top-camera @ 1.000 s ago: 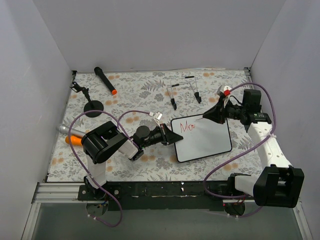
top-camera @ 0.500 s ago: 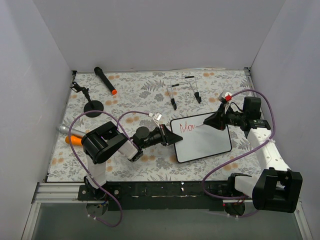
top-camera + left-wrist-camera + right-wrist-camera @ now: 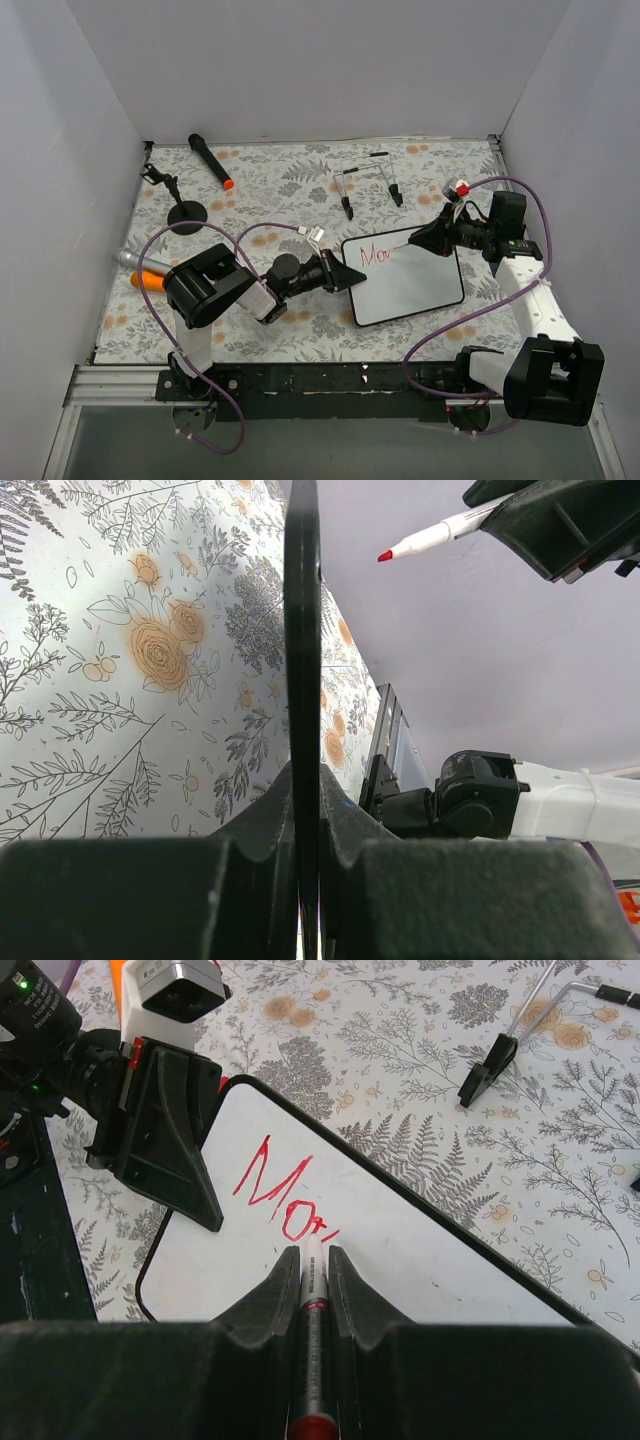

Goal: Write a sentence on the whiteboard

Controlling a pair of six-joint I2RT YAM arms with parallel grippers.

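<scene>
The whiteboard [image 3: 410, 285] is held tilted above the floral tablecloth. Red lettering [image 3: 376, 254] reading "Mo" plus a short stroke runs along its top left. My left gripper [image 3: 346, 276] is shut on the board's left edge, which shows edge-on as a black strip [image 3: 302, 630] between my left gripper's jaws [image 3: 303, 780]. My right gripper [image 3: 422, 238] is shut on a red marker [image 3: 313, 1295]. The marker's tip is at the board, right after the lettering [image 3: 285, 1190]. The right wrist view shows the board [image 3: 440, 1260] and the left gripper [image 3: 170, 1130] clamping its corner.
A black microphone with an orange end [image 3: 210, 160] lies at the back left, next to a small black stand with a round base [image 3: 187, 214]. Wire stands with black feet [image 3: 365, 180] sit behind the board. An orange object [image 3: 150, 280] lies at the left. White walls enclose the table.
My right gripper has shifted slightly down along the board with the marker, and the red lettering has gained a stroke after "Mo". The left gripper has not moved.
</scene>
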